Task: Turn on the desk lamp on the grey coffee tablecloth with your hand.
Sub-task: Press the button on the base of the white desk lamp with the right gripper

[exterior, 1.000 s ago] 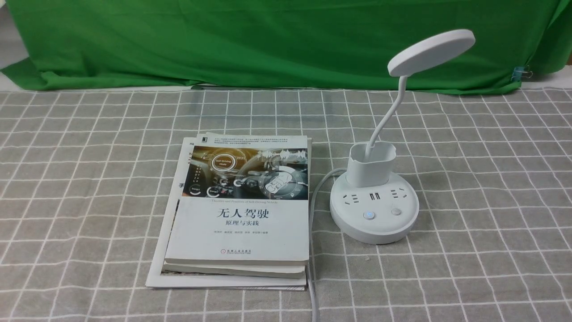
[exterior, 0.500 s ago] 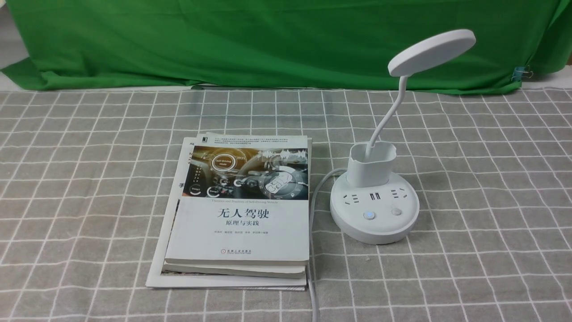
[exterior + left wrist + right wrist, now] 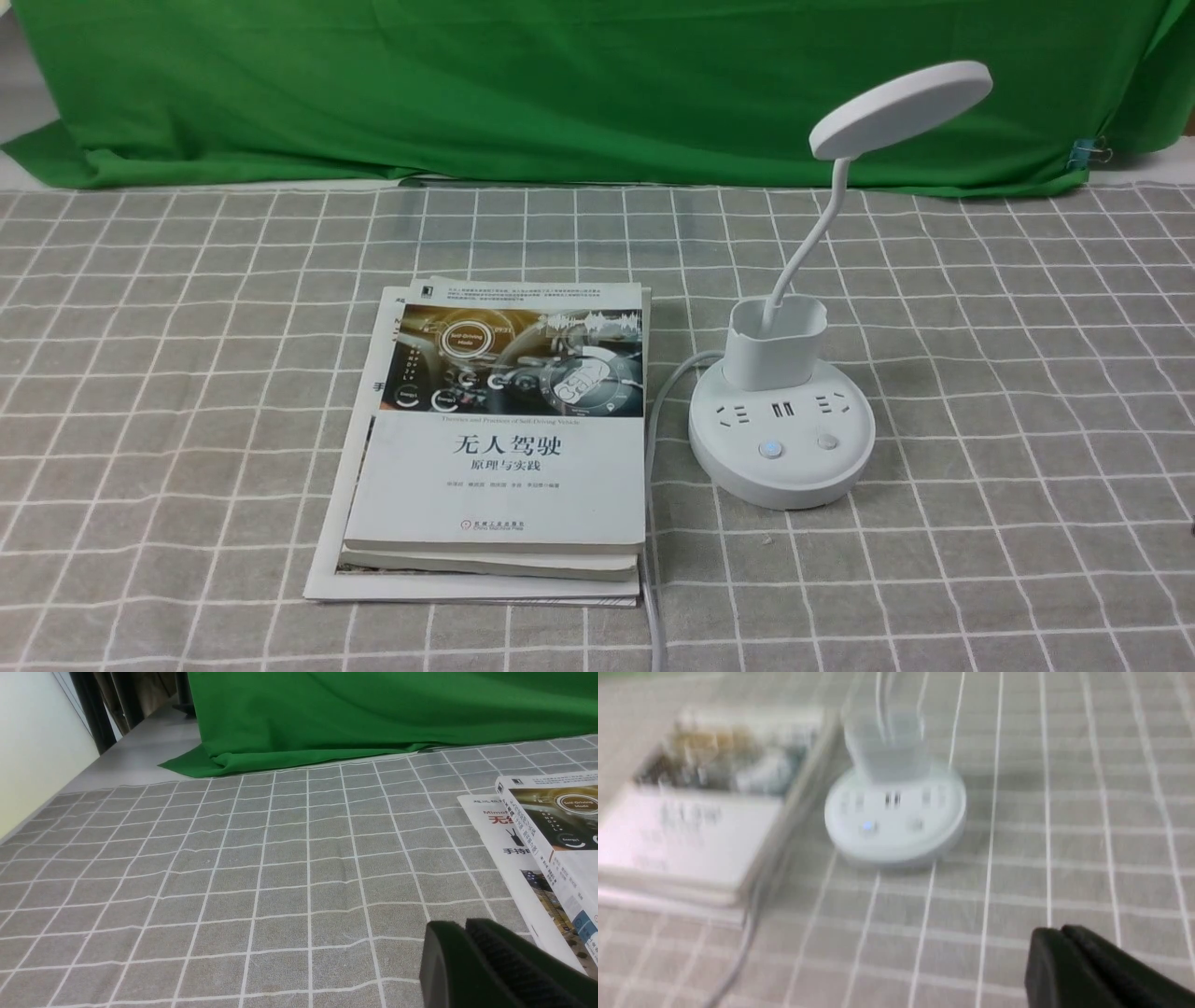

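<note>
Nearest, the left gripper (image 3: 465, 926) hangs with fingers pressed together over open squares of the grey coffee tablecloth (image 3: 1027, 420), beside the stacked books (image 3: 504, 467). The right gripper (image 3: 1059, 933), blurred, seems closed too, bare cloth between it and the desk lamp (image 3: 780, 373). The white lamp stands right of the books, one base button (image 3: 770, 450) glowing blue. Behind lies the green backdrop (image 3: 560, 84).

Left gripper (image 3: 462, 927): black, its two fingers pressed together with only a thin seam between them. Nothing held. A ribbed pad (image 3: 514, 968) shows along one finger.
Right gripper (image 3: 1059, 934): black, fingers likewise closed against each other, empty, edges slightly blurred.
</note>
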`<move>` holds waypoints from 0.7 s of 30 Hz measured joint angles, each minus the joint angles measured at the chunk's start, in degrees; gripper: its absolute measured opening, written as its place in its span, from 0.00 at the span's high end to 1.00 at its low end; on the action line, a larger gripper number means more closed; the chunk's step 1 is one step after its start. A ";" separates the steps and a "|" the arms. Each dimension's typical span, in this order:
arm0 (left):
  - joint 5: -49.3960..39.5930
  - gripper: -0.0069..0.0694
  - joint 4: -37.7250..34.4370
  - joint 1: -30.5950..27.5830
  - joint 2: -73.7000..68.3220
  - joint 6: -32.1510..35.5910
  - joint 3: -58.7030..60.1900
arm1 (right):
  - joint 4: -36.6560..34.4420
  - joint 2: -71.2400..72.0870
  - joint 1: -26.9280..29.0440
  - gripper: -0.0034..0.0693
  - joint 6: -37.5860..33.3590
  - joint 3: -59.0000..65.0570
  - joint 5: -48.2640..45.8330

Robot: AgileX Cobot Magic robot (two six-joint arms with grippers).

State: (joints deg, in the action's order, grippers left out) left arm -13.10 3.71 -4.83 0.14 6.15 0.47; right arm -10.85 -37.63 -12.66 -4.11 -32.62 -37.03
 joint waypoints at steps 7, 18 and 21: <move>0.00 0.88 0.00 0.00 0.00 0.00 0.00 | 0.08 -23.92 -1.14 0.90 -3.80 -11.33 -4.29; 0.00 0.88 0.00 0.00 0.00 0.00 0.00 | 0.06 -53.07 -6.92 0.90 -8.04 -28.68 -3.19; 0.00 0.88 0.00 0.00 0.00 0.00 0.00 | 0.06 -56.88 -7.46 0.90 -8.45 -31.31 -3.15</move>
State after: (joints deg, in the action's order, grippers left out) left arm -13.10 3.71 -4.83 0.14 6.15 0.47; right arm -10.79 -94.51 -20.12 -12.56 -63.92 -40.17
